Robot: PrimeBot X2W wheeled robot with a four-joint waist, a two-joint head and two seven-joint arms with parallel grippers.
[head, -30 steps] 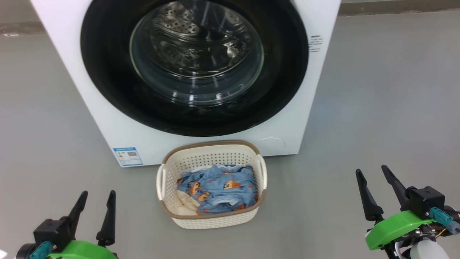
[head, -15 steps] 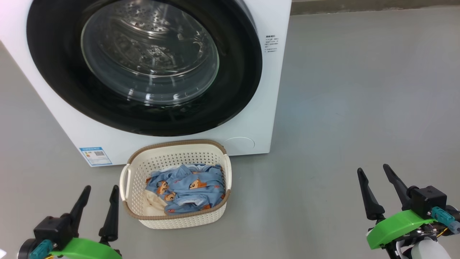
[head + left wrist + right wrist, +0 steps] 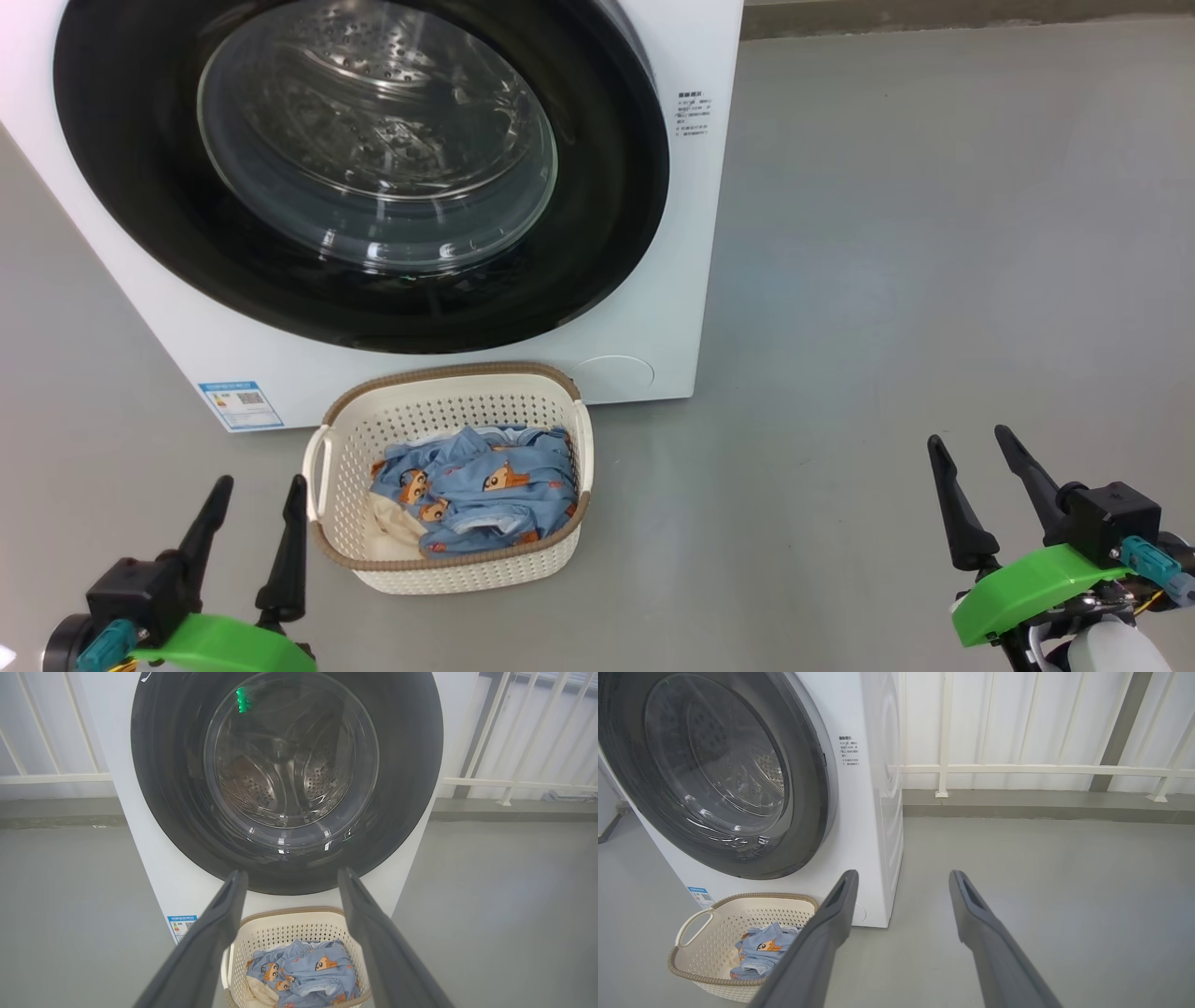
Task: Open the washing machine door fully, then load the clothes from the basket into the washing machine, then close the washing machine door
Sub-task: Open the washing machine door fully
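The white washing machine (image 3: 686, 233) (image 3: 140, 849) (image 3: 859, 812) stands ahead with its round black door (image 3: 121, 215) (image 3: 406, 788) (image 3: 808, 812) shut flat against the front. The cream basket (image 3: 448, 411) (image 3: 289, 928) (image 3: 719, 914) sits on the floor just before it, holding the light blue clothes (image 3: 485, 485) (image 3: 303, 970) (image 3: 761, 952) and a cream-white piece. My left gripper (image 3: 260, 485) (image 3: 289, 877) is open at the lower left, beside the basket's left handle. My right gripper (image 3: 966, 443) (image 3: 903, 877) is open at the lower right, well away from the basket, with nothing in it.
Grey floor (image 3: 934, 280) stretches wide to the right of the machine. A white railing (image 3: 1041, 769) and a low kerb run behind the machine. A blue label sticker (image 3: 240, 403) marks the machine's lower left corner.
The whole head view has shifted, so the machine and basket sit further left in it now; the camera turned. Both grippers stay open and keep their places.
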